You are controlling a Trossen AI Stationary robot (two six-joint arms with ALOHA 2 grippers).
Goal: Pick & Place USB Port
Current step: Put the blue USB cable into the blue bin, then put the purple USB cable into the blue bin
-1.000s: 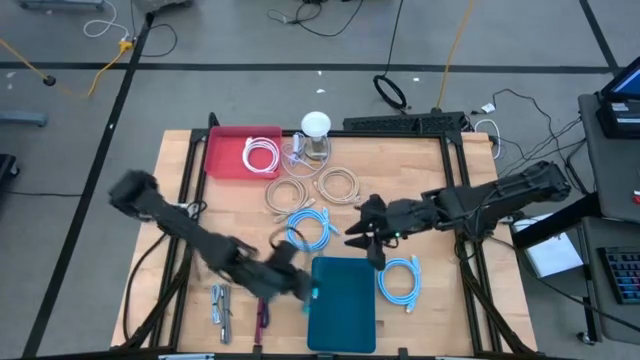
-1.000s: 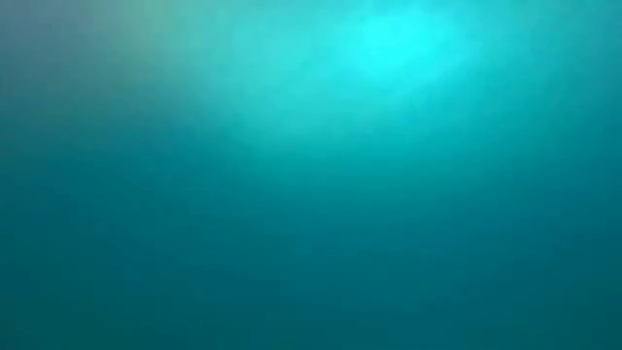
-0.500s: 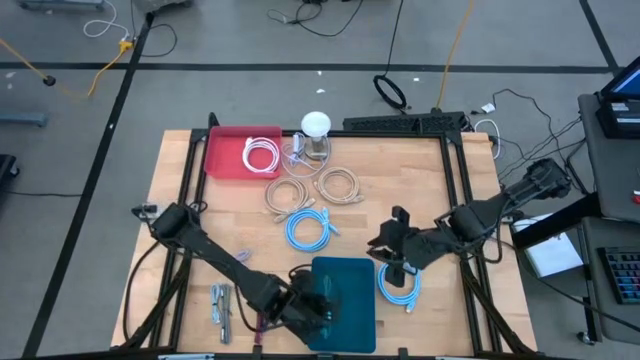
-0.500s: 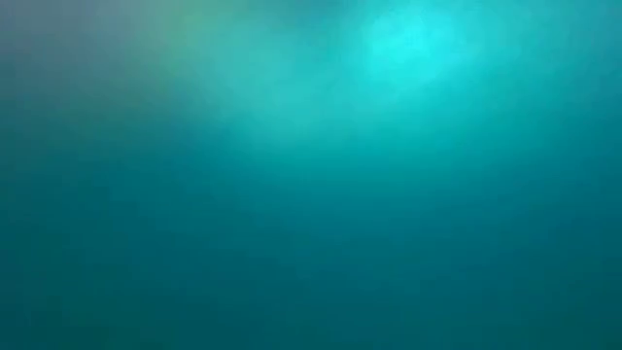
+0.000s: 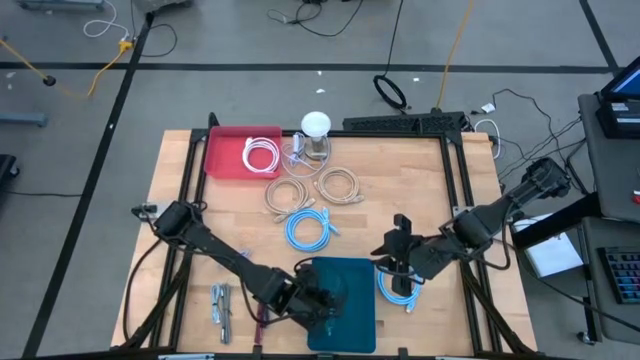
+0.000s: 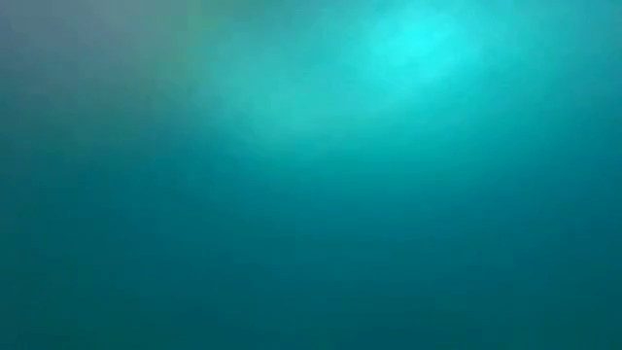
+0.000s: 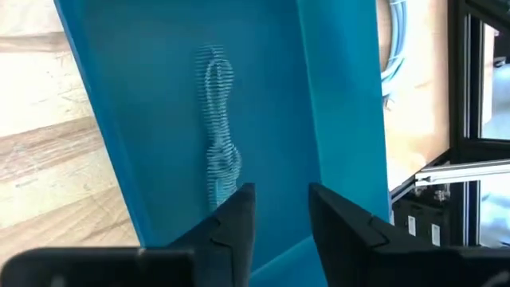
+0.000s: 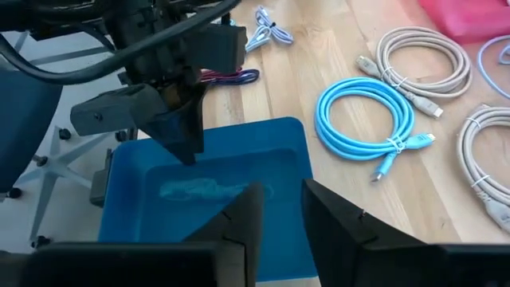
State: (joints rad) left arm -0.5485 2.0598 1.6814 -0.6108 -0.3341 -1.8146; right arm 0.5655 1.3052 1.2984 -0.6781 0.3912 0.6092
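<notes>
Cable (image 7: 217, 127), pale and bundled, lies on the floor of the blue bin (image 5: 343, 270) at the table's near edge, where we find the left gripper (image 7: 280, 209) poised just above it, jaws parted and empty. Its long axis runs straight away from those fingers, but the bundle sits ahead and to the left of the gap. We see the right gripper (image 8: 280, 209) hanging beside the bin over a blue coil (image 5: 398, 287), fingers slightly apart and holding nothing; it looks down on the same bundle from farther off. We judge the left arm the nearer.
</notes>
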